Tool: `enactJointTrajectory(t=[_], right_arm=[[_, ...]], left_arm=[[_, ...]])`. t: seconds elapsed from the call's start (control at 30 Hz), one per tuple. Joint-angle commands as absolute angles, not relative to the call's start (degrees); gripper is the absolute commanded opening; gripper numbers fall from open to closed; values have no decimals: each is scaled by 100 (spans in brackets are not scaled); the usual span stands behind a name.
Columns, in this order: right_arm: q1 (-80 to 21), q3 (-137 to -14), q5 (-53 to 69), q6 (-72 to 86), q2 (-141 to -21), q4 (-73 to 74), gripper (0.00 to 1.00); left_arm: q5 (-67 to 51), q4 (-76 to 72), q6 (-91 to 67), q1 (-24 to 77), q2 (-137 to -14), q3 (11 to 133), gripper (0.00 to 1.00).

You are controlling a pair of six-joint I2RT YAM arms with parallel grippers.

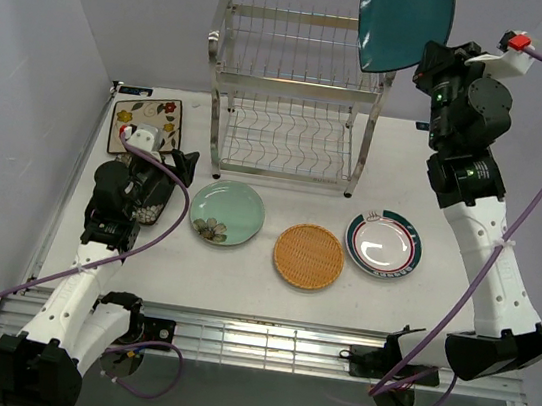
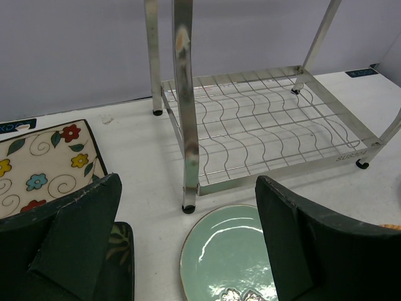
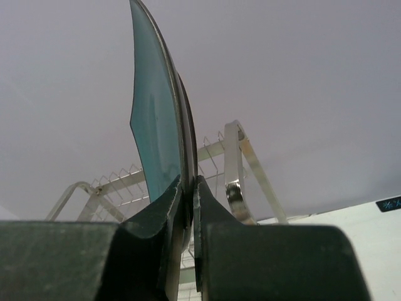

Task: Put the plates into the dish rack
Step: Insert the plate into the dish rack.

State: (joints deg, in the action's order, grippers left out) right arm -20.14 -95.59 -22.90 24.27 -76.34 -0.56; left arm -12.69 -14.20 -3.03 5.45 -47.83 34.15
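White table [image 1: 238, 294] bears 2 blue labels [image 2: 361, 73] (near its back edge).

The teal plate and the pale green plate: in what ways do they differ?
The teal plate is squarish, the pale green plate round. The teal plate is gripped in the air by the right hand, while the pale green plate lies flat on the table. Both are glossy.

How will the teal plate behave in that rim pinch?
Likely rigid: the teal plate shows no sag held by one edge. Glossy glaze looks slippery, and the right gripper pinches only the rim, so it may pivot. Probably brittle if it knocks the dish rack.
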Motion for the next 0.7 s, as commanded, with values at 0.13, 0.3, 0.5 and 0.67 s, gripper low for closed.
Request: enactJointTrajectory(t=[0.13, 0.3, 0.5, 0.67], right_arm=[[-2698, -9888, -3242, 1196, -7778, -2846, 8], [-2996, -9677, -3550, 274, -8050, -3978, 8], [-3164, -9405, -3885, -579, -8367, -5069, 8], [-3217, -9676, -3999, -905, -8639, -5097, 8]], left_arm=[[-1353, -1494, -343, 527, -4693, 3357, 98], [-1371, -1494, -352, 527, -4711, 3357, 98], [-1397, -1485, -352, 527, -4728, 3358, 98], [-1406, -1494, -352, 527, -4685, 3349, 98]])
